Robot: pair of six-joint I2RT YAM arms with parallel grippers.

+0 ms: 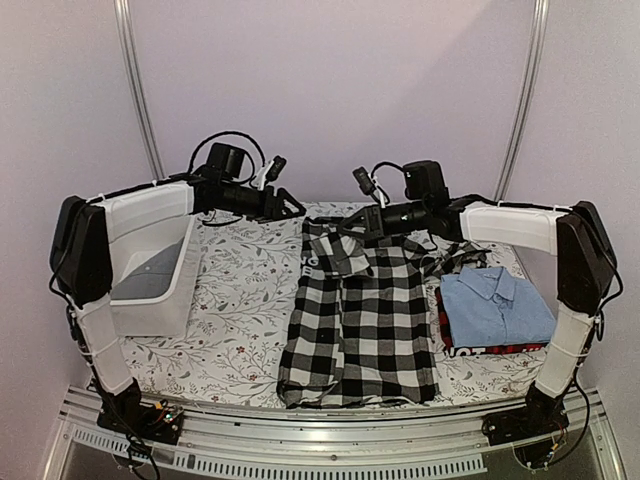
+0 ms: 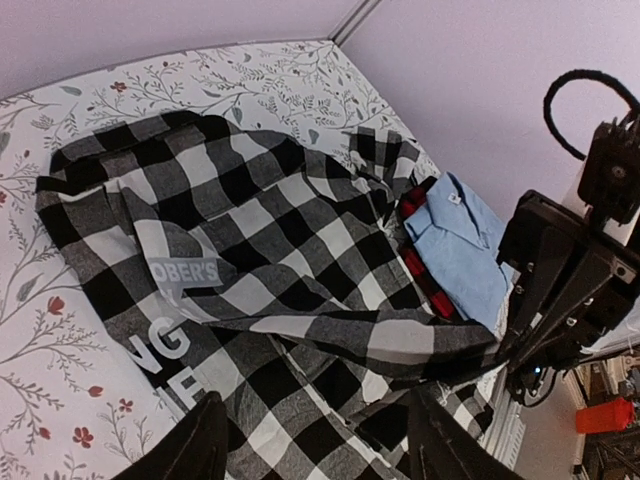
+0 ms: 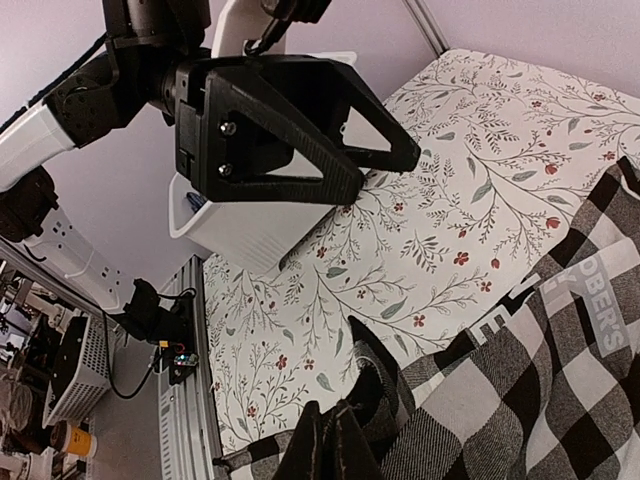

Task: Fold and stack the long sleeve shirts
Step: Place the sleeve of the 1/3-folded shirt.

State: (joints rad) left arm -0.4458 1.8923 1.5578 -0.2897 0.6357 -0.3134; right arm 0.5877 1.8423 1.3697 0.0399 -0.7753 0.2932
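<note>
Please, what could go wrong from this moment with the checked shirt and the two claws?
1. Only the right claw pinches the checked shirt. The left claw is open above the cloth and holds nothing, so a pull may bunch the fold on one side.
2. A loose end of that shirt lies beside the folded blue shirt. Dragging it could disturb that stack.
3. The claws hang close together and might collide.

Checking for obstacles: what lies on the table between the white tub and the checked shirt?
Only bare floral tablecloth from tub to checked shirt, top view.
</note>
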